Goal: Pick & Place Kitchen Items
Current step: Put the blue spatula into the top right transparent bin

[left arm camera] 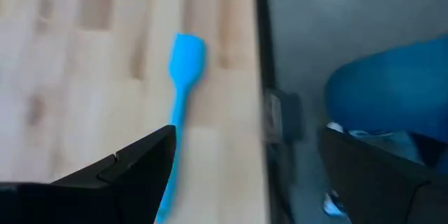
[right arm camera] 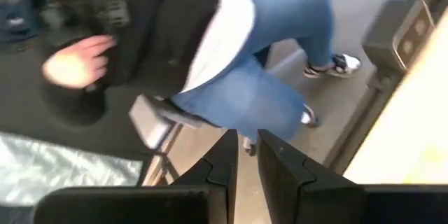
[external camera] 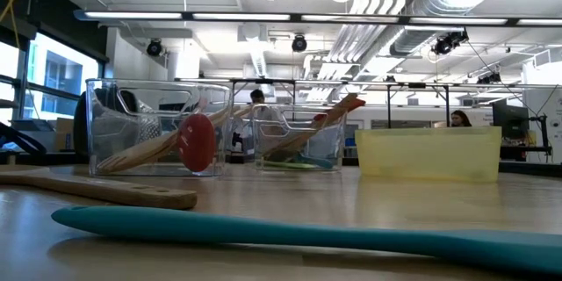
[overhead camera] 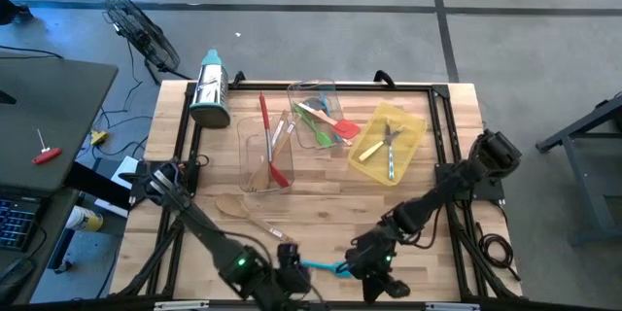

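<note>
Two dark hands are seen at the wooden counter's point(overhead camera: 321, 204) near edge. The left hand point(left arm camera: 241, 175) is spread wide, released, beside the slim teal silicone spatula point(overhead camera: 321, 266) lying flat. The right hand point(right arm camera: 243, 161) is nearly clenched, empty. No writing is legible.

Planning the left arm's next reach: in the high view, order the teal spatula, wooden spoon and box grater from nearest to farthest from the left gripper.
From the left gripper:
1. Teal spatula, beside it at the near edge.
2. Wooden spoon, left of centre.
3. Box grater, far left corner.
</note>
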Available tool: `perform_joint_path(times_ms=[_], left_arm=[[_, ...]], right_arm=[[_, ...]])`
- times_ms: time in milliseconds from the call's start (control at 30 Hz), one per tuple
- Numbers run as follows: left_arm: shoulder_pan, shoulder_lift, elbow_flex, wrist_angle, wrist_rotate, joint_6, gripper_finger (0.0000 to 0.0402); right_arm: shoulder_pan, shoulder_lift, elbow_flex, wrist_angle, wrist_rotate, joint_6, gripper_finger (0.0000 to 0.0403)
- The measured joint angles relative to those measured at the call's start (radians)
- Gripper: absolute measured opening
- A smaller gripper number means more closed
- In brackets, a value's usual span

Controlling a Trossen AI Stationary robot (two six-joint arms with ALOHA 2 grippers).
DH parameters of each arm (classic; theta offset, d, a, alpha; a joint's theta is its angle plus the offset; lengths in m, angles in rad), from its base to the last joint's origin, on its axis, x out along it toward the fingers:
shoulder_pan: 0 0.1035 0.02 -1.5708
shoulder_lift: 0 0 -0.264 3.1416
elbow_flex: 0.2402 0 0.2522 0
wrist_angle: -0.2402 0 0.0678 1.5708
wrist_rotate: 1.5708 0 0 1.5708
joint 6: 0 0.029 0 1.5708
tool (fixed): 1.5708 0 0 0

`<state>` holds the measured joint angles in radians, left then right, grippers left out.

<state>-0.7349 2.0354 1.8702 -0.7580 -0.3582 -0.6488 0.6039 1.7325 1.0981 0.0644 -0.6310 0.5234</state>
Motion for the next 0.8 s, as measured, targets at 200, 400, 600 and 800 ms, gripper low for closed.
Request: perform_joint_path(times_ms=[200,400,600,800], left_arm=[[0.083,0.000,0.000,-0.004,-0.051,0.041,0.0340],[0.141,0.052,0.001,0.073,-0.031,0.109,0.0340],[0.152,0.115,0.002,0.227,-0.016,0.315,0.0340],[0.162,0.172,0.000,0.266,-0.011,0.364,0.0340]], right_arm=[[0.094,0.000,0.000,-0.051,0.143,0.121,0.0045],[0.193,0.000,0.000,-0.119,0.302,0.181,0.0045],[0.290,-0.037,0.000,-0.236,0.521,0.181,0.0045],[0.362,-0.074,0.000,-0.303,0.697,0.179,0.0045]])
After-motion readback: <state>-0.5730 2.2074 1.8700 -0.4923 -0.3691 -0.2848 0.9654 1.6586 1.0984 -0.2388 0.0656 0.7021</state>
